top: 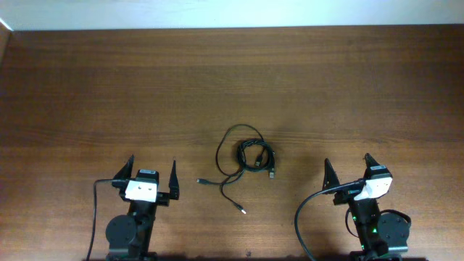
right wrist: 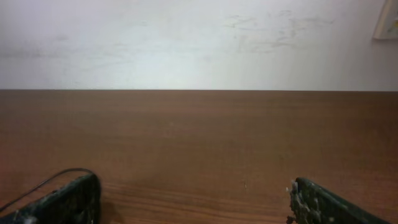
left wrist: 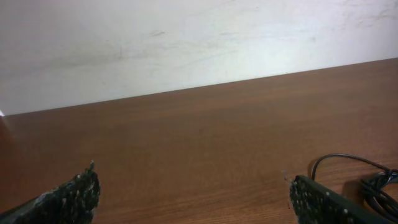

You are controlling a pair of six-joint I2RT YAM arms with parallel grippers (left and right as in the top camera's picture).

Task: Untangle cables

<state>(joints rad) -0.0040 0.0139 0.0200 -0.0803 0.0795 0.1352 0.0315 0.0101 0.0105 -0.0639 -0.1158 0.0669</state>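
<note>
The cables [top: 246, 159] lie as one tangle of thin black cords on the wooden table, midway between the two arms. A tight coil sits at its right, a wide loop at its upper left, and loose ends with small plugs [top: 243, 211] trail toward the front. My left gripper [top: 152, 170] is open and empty, left of the tangle. My right gripper [top: 348, 168] is open and empty, right of it. The left wrist view shows part of the cables [left wrist: 348, 160] beyond my open left gripper [left wrist: 193, 196]. The right wrist view shows one cord [right wrist: 53, 177] left of my open right gripper [right wrist: 194, 198].
The brown wooden table [top: 232, 80] stretches back to a white wall [left wrist: 186, 43]. Thicker black robot cables [top: 308, 217] hang by each arm base at the front edge.
</note>
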